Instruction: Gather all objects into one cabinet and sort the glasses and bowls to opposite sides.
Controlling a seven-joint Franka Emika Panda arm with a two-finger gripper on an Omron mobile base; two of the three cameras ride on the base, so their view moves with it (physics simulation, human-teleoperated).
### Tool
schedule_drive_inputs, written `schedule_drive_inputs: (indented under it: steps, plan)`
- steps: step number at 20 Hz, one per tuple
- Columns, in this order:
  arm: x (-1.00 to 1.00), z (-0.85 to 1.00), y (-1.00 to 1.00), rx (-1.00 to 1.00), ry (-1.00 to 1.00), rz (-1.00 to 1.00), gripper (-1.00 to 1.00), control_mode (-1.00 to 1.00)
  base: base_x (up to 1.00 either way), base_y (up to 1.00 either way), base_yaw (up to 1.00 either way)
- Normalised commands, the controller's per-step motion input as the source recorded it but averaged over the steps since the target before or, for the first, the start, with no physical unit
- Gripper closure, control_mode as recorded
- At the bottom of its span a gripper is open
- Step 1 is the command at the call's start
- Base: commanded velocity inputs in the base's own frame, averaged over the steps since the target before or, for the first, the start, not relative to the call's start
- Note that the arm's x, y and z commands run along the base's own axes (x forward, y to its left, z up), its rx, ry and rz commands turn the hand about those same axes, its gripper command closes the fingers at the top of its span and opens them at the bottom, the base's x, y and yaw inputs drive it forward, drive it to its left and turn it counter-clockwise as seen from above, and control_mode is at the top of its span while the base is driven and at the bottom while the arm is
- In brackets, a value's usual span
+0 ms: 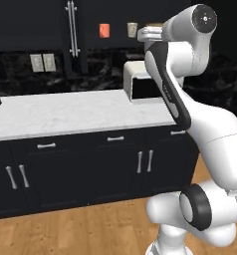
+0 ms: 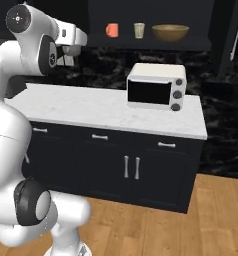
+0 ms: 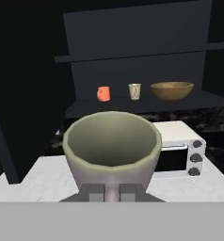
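Gripper (image 3: 112, 192) pinches base of cream cup (image 3: 112, 141), held high above counter (image 2: 91, 107). On open cabinet shelf (image 3: 132, 104): orange cup (image 3: 103, 93) left, second cream cup (image 3: 134, 91) beside it, wooden bowl (image 3: 172, 90) right. Microwave (image 2: 156, 86) on counter below.

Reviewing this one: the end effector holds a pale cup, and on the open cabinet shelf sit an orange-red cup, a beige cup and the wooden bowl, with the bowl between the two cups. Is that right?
Not quite. The wooden bowl sits at the right end of the row, not between the cups. The beige cup is in the middle, the orange-red cup at the left, as the right base view shows. The end effector does hold a pale cup in the hand view.
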Motion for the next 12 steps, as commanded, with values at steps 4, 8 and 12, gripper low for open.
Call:
schedule_drive_inputs:
  steps: [4,8,12]
  plan:
    - [0.0,0.0,0.0,0.0,0.0,0.0,1.0,1.0,0.47,0.0,0.0]
    - [0.0,0.0,0.0,0.0,0.0,0.0,1.0,1.0,0.44,0.0,0.0]
    - [0.0,0.0,0.0,0.0,0.0,0.0,1.0,1.0,0.4,0.0,0.0]
